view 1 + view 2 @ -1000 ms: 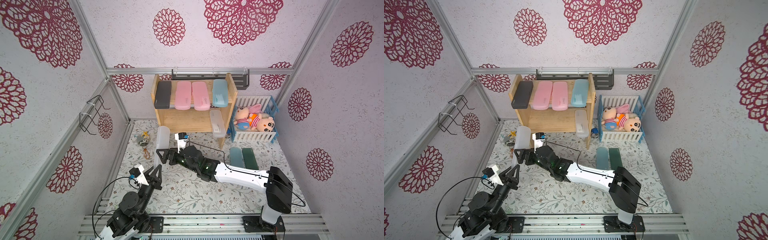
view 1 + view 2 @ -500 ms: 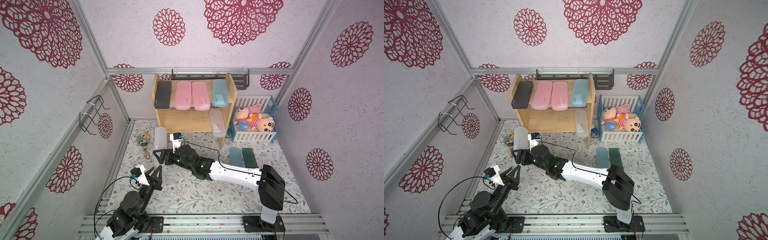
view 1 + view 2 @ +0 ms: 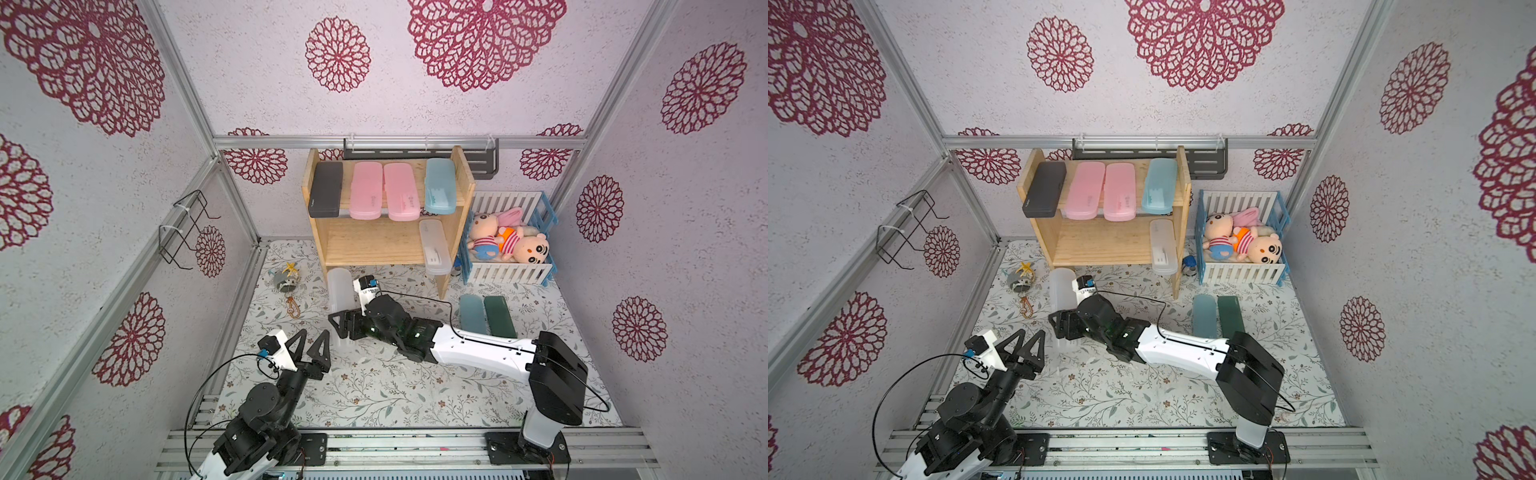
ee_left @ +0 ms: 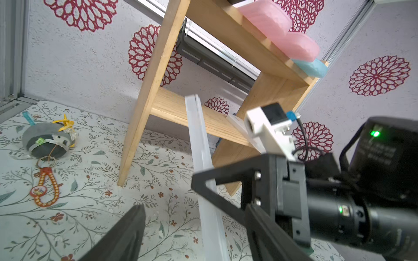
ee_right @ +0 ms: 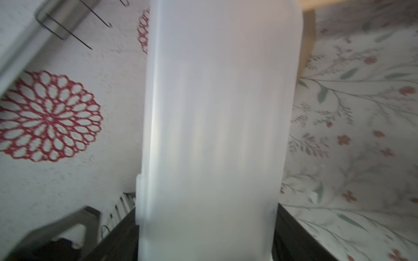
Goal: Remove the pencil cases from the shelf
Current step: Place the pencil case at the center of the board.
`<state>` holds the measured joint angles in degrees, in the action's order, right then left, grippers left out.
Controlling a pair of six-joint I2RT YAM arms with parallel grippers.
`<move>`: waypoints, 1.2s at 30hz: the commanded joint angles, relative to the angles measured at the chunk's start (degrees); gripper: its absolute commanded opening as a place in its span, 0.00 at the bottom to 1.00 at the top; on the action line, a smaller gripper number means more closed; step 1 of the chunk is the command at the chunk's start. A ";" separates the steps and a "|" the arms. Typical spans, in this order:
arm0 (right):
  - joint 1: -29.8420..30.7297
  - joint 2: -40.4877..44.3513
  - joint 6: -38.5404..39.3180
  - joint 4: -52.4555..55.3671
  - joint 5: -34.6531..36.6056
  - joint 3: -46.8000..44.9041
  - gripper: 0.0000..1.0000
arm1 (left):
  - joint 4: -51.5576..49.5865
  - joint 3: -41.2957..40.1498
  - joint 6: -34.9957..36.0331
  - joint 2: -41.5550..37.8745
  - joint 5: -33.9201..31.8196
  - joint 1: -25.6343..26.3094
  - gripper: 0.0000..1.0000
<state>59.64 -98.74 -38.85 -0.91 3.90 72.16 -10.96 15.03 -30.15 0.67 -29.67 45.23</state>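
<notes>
My right gripper [image 3: 345, 328] is shut on a frosted clear pencil case [image 3: 338, 286], which is held upright above the table in front of the shelf [image 3: 374, 249] and fills the right wrist view [image 5: 210, 135]. My left gripper [image 3: 312, 334] is open just to its left, apart from it. The top tier holds a black case [image 3: 326, 189], two pink cases [image 3: 365, 191] [image 3: 401, 193] and a light blue one [image 3: 439, 187]. Another clear case [image 3: 434, 247] lies on the lower tier. A light blue case [image 3: 471, 313] and a dark green case [image 3: 500, 316] lie on the table.
A blue-and-white crate [image 3: 505, 272] with plush dolls stands right of the shelf. A grey toy with a keychain [image 3: 286, 282] lies at the left. A wire rack [image 3: 187, 232] hangs on the left wall, a dark grey rack [image 3: 478, 162] on the back wall.
My left gripper's fingers have spread apart. The right gripper has closed on the upright clear case and shifted slightly with it.
</notes>
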 commanded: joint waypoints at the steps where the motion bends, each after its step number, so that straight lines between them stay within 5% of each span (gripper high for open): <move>1: -1.87 5.85 6.37 6.79 -1.04 -3.41 0.61 | 5.10 -2.20 -1.70 -0.37 -1.06 0.49 0.68; 12: -17.01 14.55 12.80 7.63 1.61 -24.61 0.64 | 9.25 -3.91 -3.01 2.14 -0.30 0.55 0.72; 13: -18.63 14.83 13.32 7.72 1.72 -25.30 0.64 | 9.13 -3.69 -3.05 2.31 -0.23 0.56 0.75; 14: -19.91 14.87 13.84 7.77 1.84 -25.63 0.63 | 9.12 -3.59 -3.08 2.40 -0.21 0.56 0.92; 15: -20.77 14.76 14.20 7.87 2.33 -25.75 0.64 | 9.16 -3.60 -3.13 2.37 -0.16 0.54 0.97; 36: -32.27 2.40 17.36 7.80 5.93 -23.12 0.67 | 6.27 -2.16 -4.19 2.55 -1.57 0.56 0.97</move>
<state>29.21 -95.04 -22.44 8.25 6.20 47.48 -4.19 11.44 -34.13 2.96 -30.61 45.25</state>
